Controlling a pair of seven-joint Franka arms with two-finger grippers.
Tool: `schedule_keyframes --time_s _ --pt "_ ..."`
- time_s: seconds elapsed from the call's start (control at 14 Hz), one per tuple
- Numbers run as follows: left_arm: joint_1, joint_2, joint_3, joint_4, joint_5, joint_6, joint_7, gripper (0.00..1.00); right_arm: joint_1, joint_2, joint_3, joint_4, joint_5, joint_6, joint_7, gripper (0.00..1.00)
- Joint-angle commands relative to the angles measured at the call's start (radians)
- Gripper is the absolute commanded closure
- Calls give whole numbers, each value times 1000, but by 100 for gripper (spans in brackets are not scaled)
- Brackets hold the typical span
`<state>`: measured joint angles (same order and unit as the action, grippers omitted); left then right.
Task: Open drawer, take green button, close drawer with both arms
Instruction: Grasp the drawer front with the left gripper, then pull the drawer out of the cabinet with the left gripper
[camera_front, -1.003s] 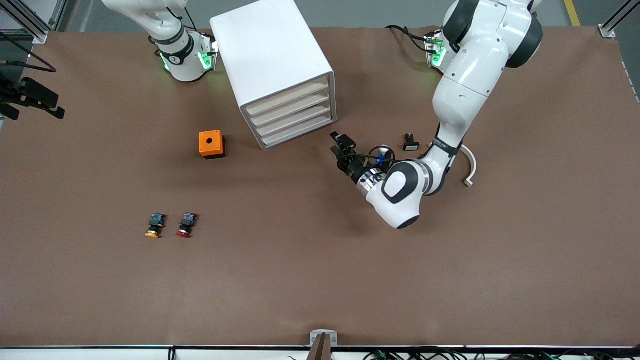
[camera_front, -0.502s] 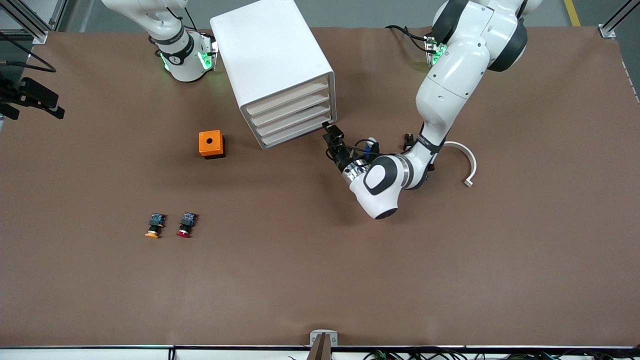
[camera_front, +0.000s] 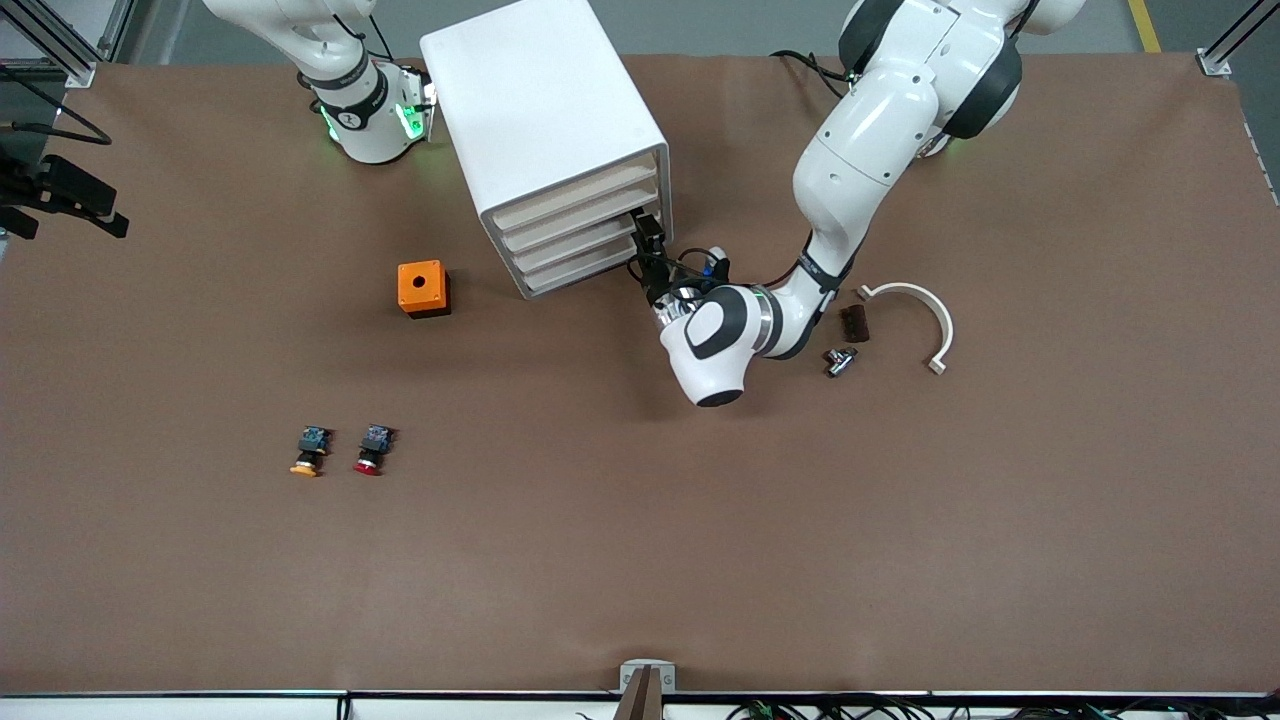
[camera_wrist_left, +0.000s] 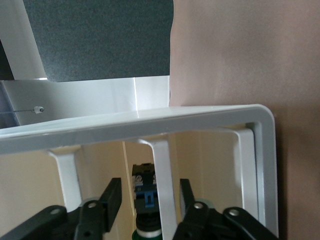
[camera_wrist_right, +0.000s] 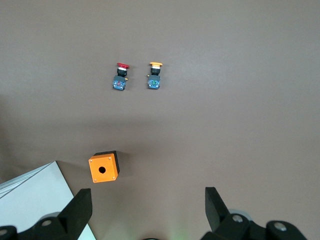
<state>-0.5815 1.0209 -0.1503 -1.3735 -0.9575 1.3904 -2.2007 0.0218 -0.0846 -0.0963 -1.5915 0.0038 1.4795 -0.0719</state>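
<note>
- Left claw (camera_front: 648, 250) sits at upper centre of the front view, low against the cream drawer fronts of the white cabinet (camera_front: 545, 120), at the corner toward the left arm's end of the desk (camera_front: 640, 560).
- Its fingers (camera_wrist_left: 112, 200) are spread in the left wrist view; we cannot tell whether they touch a front.
- We see the drawer (camera_front: 590, 268), lowest of the four, shut and flush with the three above it.
- We see the button (camera_wrist_left: 146, 187) only in the left wrist view, at lower centre. Its black-and-blue body and a sliver of green cap lie between the spread fingers, touching neither. Whether it lies inside the drawer we cannot tell.
- Right claw (camera_wrist_right: 147, 192) hangs spread and empty, high over the desk, while that arm waits.
- An orange box (camera_front: 422, 288) with a round hole stands on the desk beside the cabinet, toward the right arm's end.
- Nearer the front camera, an orange-capped button (camera_front: 310, 452) and a red-capped button (camera_front: 371, 450) lie side by side, apart.
- Toward the left arm's end lie a white curved piece (camera_front: 941, 311), a small dark block (camera_front: 853, 322) and a small metal part (camera_front: 839, 360).
</note>
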Motion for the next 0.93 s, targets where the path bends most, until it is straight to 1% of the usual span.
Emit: schedule_keyframes --time_s 0.0,0.5,0.86 --pt "2 7 6 -1 29 -19 -13 50 -9 -20 3 -13 -13 -4 -9 0" --pt "0 8 6 -1 40 -21 -7 55 -25 -20 4 -12 -12 -4 -11 0" --pt "-11 10 6 4 37 -19 -7 68 -25 -20 4 -13 -12 -5 -14 0"
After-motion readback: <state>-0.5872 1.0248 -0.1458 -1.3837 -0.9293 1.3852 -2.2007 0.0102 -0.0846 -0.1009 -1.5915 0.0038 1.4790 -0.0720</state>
